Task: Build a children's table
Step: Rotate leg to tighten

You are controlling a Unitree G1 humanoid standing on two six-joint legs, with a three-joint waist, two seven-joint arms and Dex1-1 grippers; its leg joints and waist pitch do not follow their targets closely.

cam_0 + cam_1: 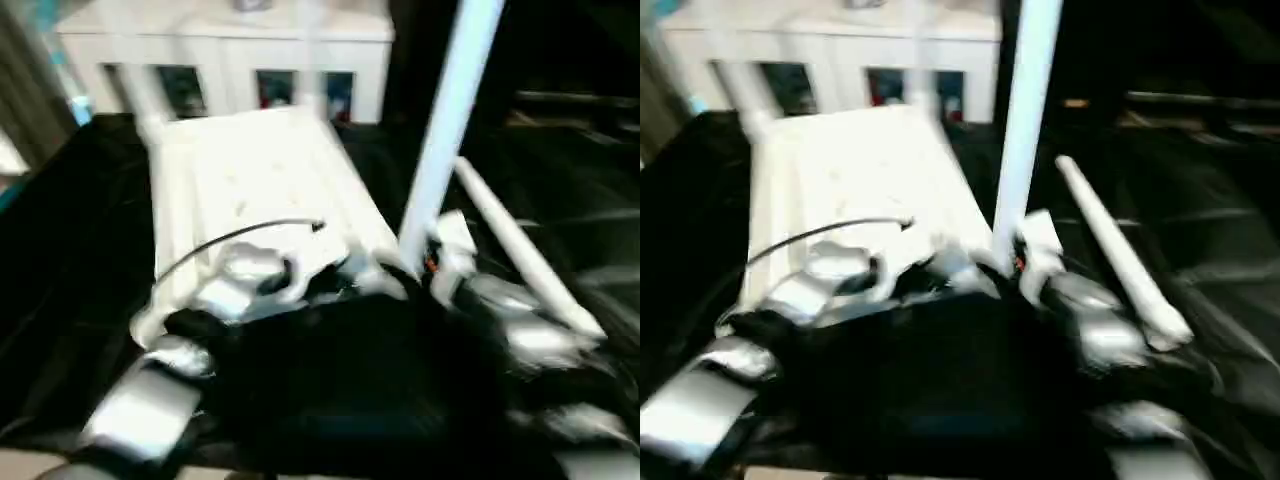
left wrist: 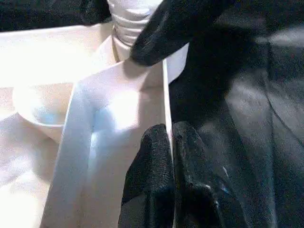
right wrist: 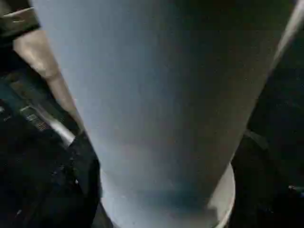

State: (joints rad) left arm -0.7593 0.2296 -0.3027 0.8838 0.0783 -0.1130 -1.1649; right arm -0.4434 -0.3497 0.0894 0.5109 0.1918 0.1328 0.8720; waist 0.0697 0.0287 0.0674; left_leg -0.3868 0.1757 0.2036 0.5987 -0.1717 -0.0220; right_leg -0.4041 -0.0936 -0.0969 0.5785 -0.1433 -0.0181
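At tabletop (image 1: 262,170) near edge, left gripper (image 2: 171,142) pinching rim, right gripper's state unclear beside upright leg (image 1: 448,120).

The tabletop (image 1: 260,190) lies centre frame; one leg (image 1: 450,120) stands upright at its right corner, another leg (image 1: 525,250) lies further right.

Upright leg (image 1: 445,130) cut off at top edge; head views motion-blurred.
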